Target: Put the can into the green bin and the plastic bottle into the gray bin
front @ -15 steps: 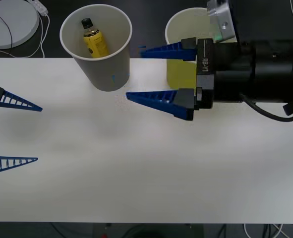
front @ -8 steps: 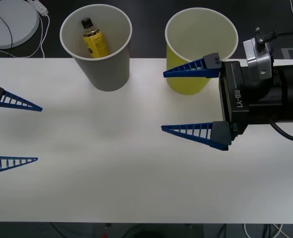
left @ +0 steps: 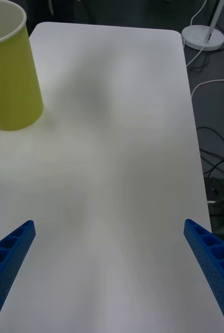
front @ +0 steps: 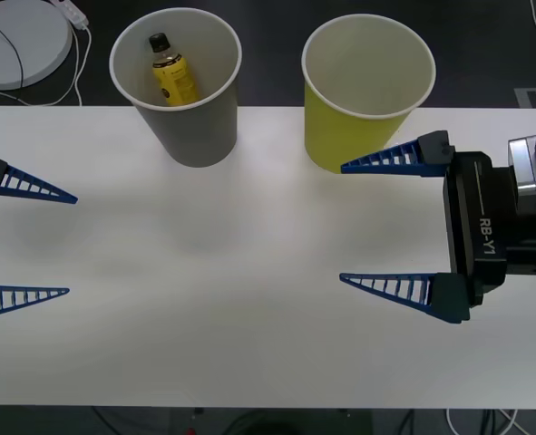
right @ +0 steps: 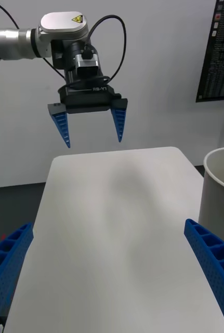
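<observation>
Right end effector (front: 342, 223) open, green bin (front: 363, 118) just beside

The left claw (left: 112, 270) hangs over the white table (left: 122, 156), its blue fingers (left: 8, 255) spread wide. The green bin (left: 10, 78) stands upright near the far corner. Cables (left: 213, 156) trail across the dark floor beside the table.

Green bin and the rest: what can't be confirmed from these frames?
- Green bin, front view: its floor is hidden by its own near wall, so whether a can lies inside cannot be told.
- Plastic bottle in the gray bin: label print too small to read.
- Left gripper: body cut off by the front view's edge.
- Right gripper: open, empty.
</observation>
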`<state>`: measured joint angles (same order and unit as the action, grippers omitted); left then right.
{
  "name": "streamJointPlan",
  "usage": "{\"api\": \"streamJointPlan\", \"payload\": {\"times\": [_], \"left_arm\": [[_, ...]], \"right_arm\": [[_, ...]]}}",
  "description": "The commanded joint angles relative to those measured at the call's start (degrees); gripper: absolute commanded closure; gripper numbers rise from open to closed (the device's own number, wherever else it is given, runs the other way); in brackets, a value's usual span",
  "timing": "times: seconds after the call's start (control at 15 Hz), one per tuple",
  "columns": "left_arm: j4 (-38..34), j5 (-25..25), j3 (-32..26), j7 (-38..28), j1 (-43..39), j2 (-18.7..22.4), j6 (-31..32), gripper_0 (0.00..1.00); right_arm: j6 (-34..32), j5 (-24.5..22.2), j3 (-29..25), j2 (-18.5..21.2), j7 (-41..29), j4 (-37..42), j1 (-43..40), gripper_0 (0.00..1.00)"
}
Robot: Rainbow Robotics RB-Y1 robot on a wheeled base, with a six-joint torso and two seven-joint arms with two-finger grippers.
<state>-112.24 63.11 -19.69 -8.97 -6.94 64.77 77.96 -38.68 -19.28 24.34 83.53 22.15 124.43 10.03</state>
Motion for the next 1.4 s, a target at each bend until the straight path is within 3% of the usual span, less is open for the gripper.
{"api": "streamJointPlan", "payload": {"times": [0.07, 0.27, 0.67, 1.13, 1.4], "left_arm": [[0.00, 0.00, 0.00, 0.00, 0.00, 0.00, 0.00, 0.00], [0.00, 0.00, 0.00, 0.00, 0.00, 0.00, 0.00, 0.00], [0.00, 0.00, 0.00, 0.00, 0.00, 0.00, 0.00, 0.00], [0.00, 0.00, 0.00, 0.00, 0.00, 0.00, 0.00, 0.00], [0.00, 0.00, 0.00, 0.00, 0.00, 0.00, 0.00, 0.00]], "right_arm": [[-2.81, -6.29, -11.07, -1.36, -5.10, 1.69, -9.85, 0.00], [-8.96, -12.88, -21.44, -4.08, -12.48, 2.13, -17.32, 0.00], [-18.45, -21.58, -33.57, -9.71, -21.00, 2.13, -23.30, 0.00], [-22.14, -23.61, -40.60, -11.20, -22.23, 2.40, -29.54, 0.00], [-23.02, -24.75, -41.65, -12.61, -22.50, 3.10, -30.42, 0.00]]}}
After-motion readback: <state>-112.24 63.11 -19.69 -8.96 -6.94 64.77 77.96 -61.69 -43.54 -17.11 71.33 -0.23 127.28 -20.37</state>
